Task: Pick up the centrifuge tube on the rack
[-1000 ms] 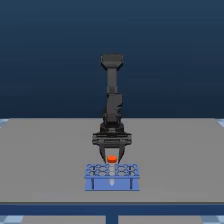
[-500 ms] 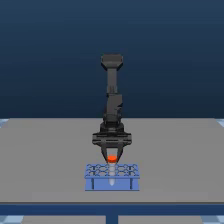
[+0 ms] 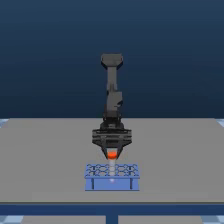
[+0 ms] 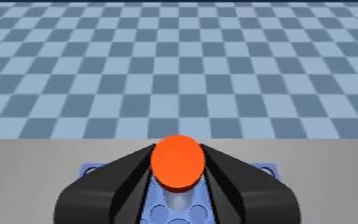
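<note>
gripper (image 3: 112, 151) clenched on centrifuge tube (image 4: 177, 162), orange cap now higher above rack (image 3: 112, 177) near table front edge; lift underway, tube still in rack.

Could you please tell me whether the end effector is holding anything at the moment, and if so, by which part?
The end effector appears closed on the centrifuge tube, its fingers either side, just below the orange-red cap, above the rack.

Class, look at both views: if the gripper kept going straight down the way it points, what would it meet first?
Probably the rack top directly beneath: the gripper already looks closed on the centrifuge tube, though depth is hard to judge.
</note>
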Motion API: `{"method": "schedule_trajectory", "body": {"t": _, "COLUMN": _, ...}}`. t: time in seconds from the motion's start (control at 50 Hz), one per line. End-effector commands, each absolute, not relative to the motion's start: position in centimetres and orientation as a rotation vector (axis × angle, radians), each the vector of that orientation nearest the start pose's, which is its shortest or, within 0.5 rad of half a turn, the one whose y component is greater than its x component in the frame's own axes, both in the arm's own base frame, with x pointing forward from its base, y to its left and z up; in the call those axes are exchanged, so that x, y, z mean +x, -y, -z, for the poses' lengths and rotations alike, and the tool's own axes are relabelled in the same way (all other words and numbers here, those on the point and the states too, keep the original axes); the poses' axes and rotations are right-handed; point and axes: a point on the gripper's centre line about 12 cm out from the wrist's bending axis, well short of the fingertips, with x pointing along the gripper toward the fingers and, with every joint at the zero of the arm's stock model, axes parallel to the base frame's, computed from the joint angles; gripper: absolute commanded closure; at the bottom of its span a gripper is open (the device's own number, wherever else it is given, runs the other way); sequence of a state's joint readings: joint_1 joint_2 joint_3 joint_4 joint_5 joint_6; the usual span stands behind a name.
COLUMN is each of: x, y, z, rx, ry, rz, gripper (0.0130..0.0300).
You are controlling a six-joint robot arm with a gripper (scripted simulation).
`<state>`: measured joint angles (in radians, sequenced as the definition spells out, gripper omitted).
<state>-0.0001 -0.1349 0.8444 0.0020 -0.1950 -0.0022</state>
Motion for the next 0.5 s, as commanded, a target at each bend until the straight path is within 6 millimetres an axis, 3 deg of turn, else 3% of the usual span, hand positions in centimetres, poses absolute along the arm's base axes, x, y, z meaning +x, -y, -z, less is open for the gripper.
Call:
{"method": "schedule_trajectory", "body": {"t": 0.02, "x": 34.9, "y": 0.0, "z": -18.7, "rx": 0.000, "ry": -0.526, "rz": 0.000, "gripper": 0.0300}}
{"method": "schedule_trajectory", "body": {"t": 0.5, "x": 34.9, "y": 0.0, "z": -21.0, "rx": 0.000, "ry": -0.526, "rz": 0.000, "gripper": 0.0300}}
